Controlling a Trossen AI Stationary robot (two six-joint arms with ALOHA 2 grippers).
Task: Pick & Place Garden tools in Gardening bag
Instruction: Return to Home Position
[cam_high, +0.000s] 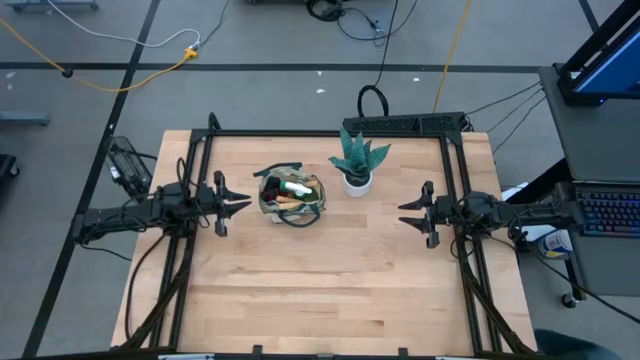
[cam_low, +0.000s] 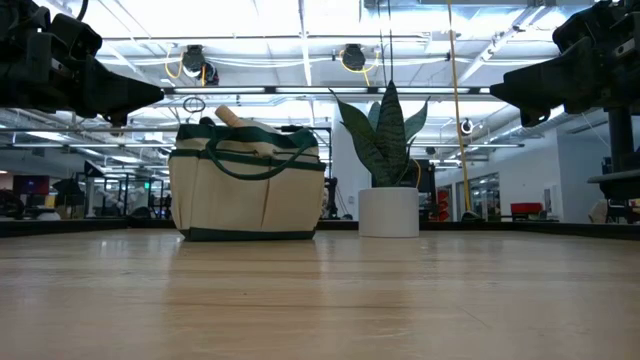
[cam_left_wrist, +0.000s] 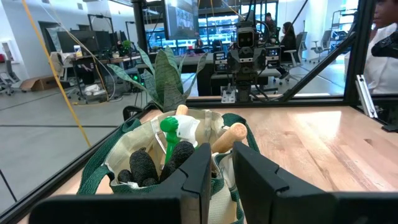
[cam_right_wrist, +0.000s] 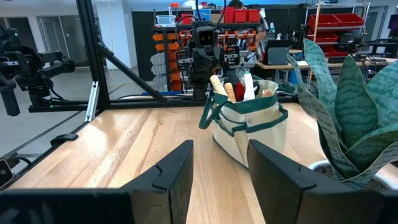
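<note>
Left hand (cam_high: 238, 204): held clear above the bench (cam_high: 330, 290), about level with the bag's top. Its fingers (cam_left_wrist: 196, 171) are nearly closed and nothing is gripped.

Directly ahead of its fingertips, near but not touching, the gardening bag (cam_high: 268, 208) is found standing upright on the bench. The garden tools (cam_high: 290, 195) are seen inside it. A green spray bottle (cam_left_wrist: 169, 127) stands near the middle, wooden handles (cam_left_wrist: 229, 135) project above the rim, and dark gloves (cam_left_wrist: 144, 167) lie at the side nearest this hand.

Beyond the bag, and off to one side of the hand's line, a spiky plant (cam_high: 358, 155) in a white pot (cam_high: 357, 184) is set just beside the bag, without contact.

Right hand (cam_high: 412, 213): held opposite the left, across the bench and raised to a like height. Its fingers are parted and it is empty. The plant is found ahead of it and to one side, the nearer of the two objects. The bag stands farther ahead, well apart from this hand.
</note>
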